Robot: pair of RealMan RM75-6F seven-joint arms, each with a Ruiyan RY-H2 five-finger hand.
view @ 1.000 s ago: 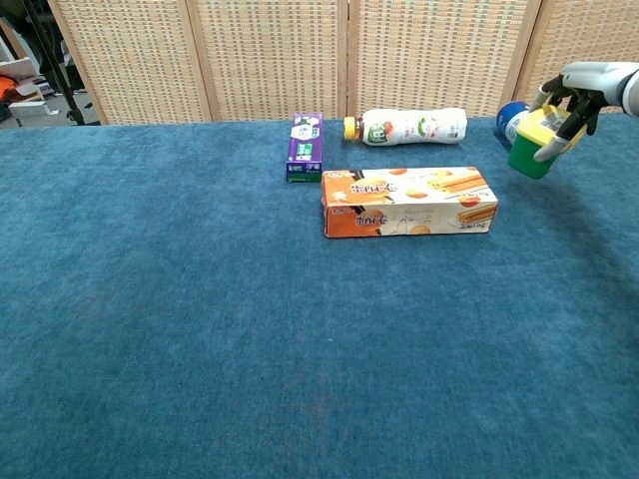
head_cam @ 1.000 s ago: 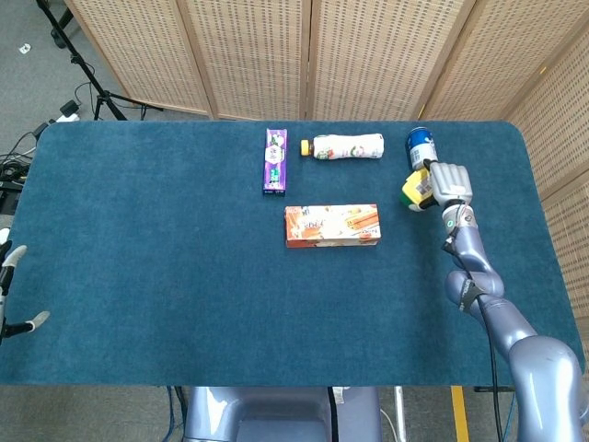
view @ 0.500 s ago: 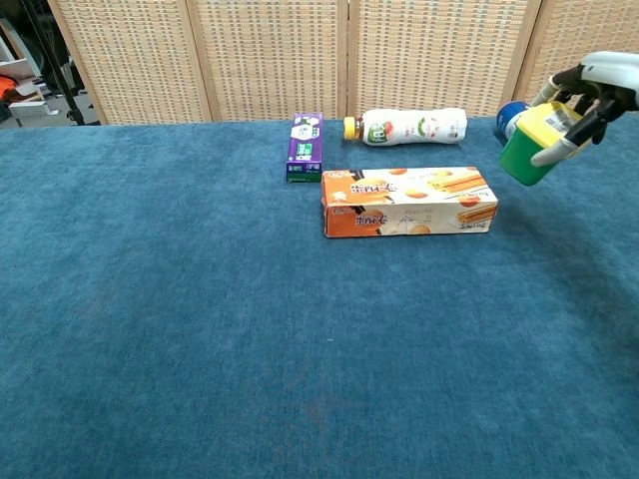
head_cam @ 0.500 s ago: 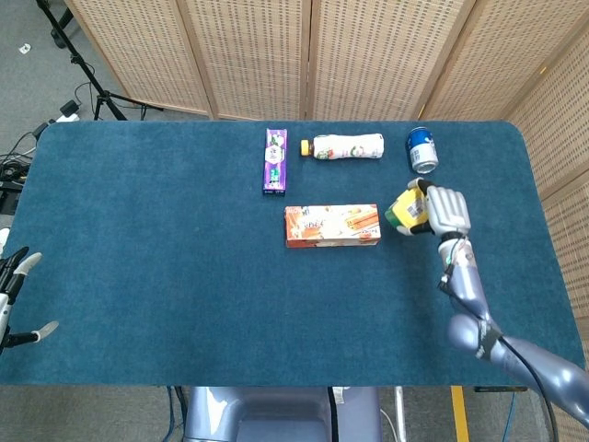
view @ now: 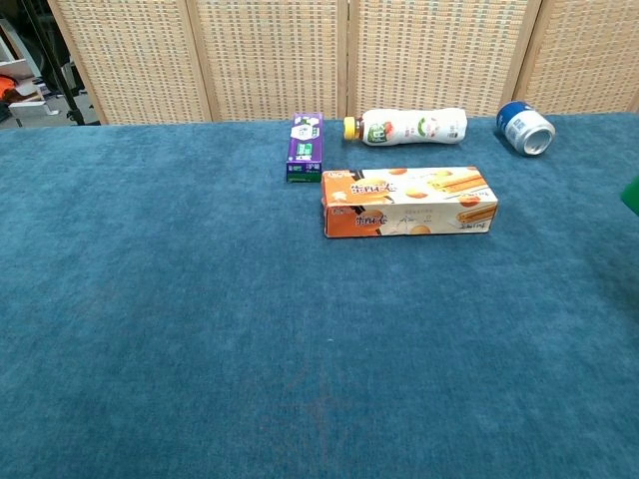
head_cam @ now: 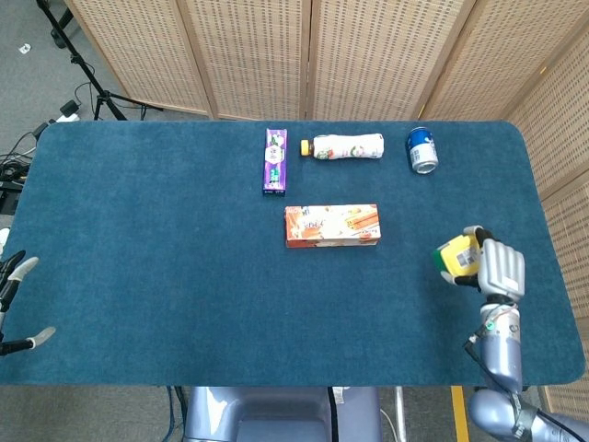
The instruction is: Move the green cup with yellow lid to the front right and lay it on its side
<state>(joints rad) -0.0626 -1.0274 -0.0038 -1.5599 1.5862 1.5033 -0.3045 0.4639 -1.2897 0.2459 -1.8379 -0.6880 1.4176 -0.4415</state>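
The green cup with yellow lid is held above the front right part of the table by my right hand. It is tilted, with the lid toward the hand and the green body pointing left. In the chest view only a green sliver of the cup shows at the right edge, and the right hand is out of frame. My left hand shows only as spread fingertips at the head view's far left edge, off the table and holding nothing.
On the blue table an orange snack box lies in the middle. Behind it lie a purple box, a white bottle on its side and a blue can. Wicker screens stand behind.
My right hand has carried the cup from beside the blue can toward the front right of the table, leaving the chest view almost entirely. The left hand has barely shifted.
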